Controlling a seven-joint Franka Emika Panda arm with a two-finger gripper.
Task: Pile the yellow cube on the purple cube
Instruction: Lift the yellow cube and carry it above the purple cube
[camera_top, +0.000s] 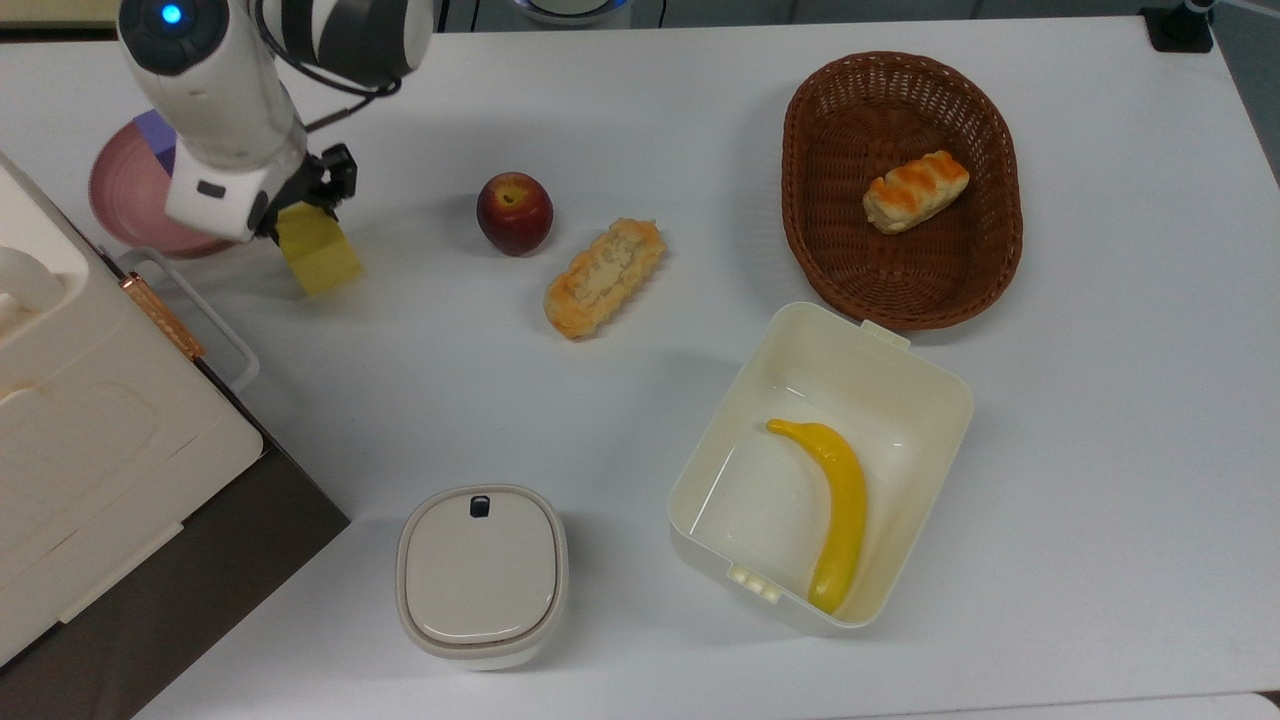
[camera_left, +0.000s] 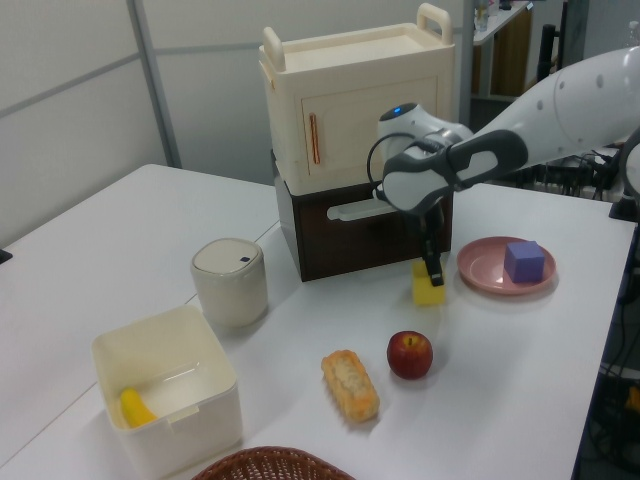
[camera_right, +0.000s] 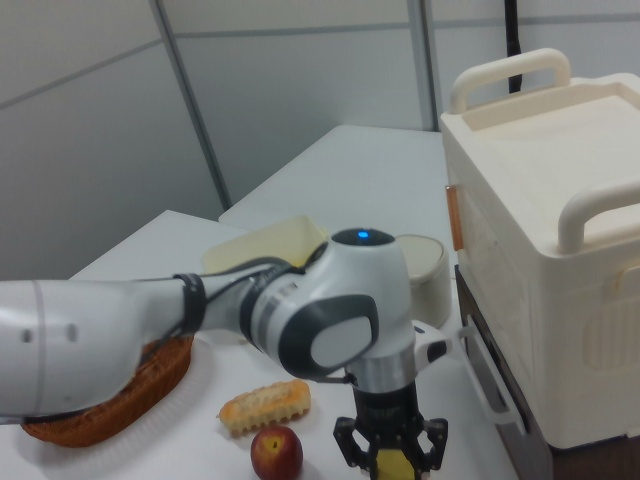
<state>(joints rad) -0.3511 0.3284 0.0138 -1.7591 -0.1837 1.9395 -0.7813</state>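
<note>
1. White table (camera_top: 640, 120) under grey wall panels; cream cabinet (camera_left: 355, 100) on a dark base at the far side in the left view.
2. Gripper (camera_top: 300, 205) clamped on the yellow cube (camera_top: 320, 255), pointing straight down, near the top view's left edge.
3. Yellow cube (camera_left: 430, 285) between the fingers, close above the table, just left of the pink plate (camera_left: 480, 270) in the left view.
4. Purple cube (camera_left: 524, 261) resting on that plate, apart from the yellow one.
5. Apple (camera_top: 514, 212) and bread roll (camera_top: 603, 277) right of the cube in the top view.
6. Brown basket (camera_top: 1000, 200) with a pastry (camera_top: 915, 190) far right; banana (camera_top: 840, 500) inside an open cream box (camera_top: 930, 390); lidded pot (camera_top: 482, 575) near the bottom.
</note>
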